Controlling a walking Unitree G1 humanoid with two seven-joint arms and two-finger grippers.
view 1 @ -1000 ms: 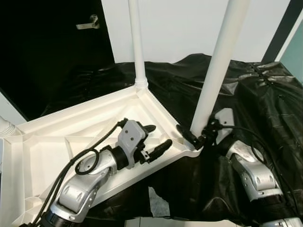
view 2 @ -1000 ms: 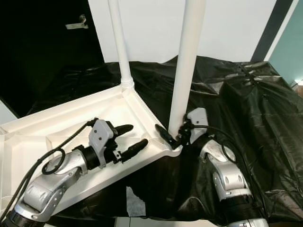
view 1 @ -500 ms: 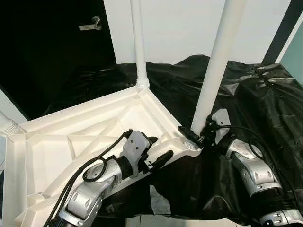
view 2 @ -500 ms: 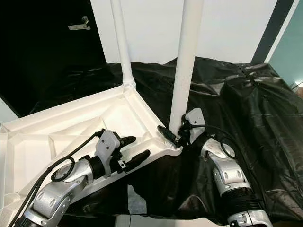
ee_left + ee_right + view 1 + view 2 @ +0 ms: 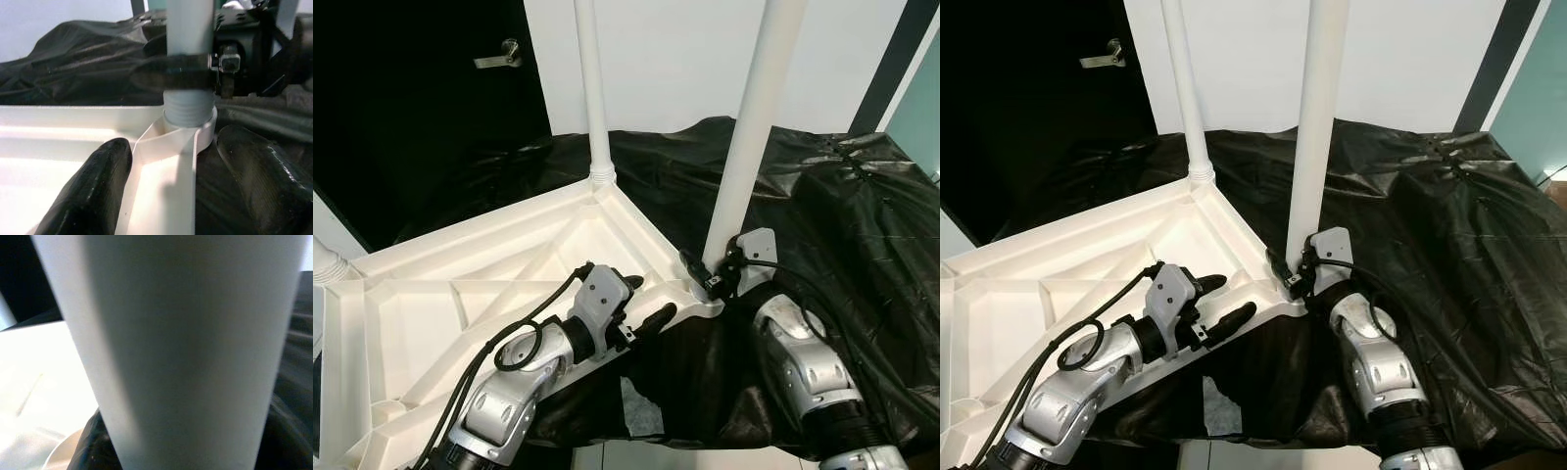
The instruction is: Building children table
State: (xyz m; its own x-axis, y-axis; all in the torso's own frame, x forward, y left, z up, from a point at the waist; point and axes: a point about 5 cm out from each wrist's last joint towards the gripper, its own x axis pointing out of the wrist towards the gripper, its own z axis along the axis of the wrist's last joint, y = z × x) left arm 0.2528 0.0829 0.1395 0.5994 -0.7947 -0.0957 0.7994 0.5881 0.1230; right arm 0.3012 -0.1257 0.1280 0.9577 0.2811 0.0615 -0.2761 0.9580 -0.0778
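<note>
The white table leg (image 5: pixel 744 147) is clasped low by the right gripper (image 5: pixel 700 274); the left gripper (image 5: pixel 641 304), spread wide, straddles the upturned tabletop (image 5: pixel 431 294) rim.

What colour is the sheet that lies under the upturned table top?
Black and glossy: the sheet is wrinkled plastic beneath the white table top. The right eye view shows it best.

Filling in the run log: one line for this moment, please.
right pincer: shut on near table leg at corner socket | left pincer: open, straddling tabletop edge | far leg: seated
</note>
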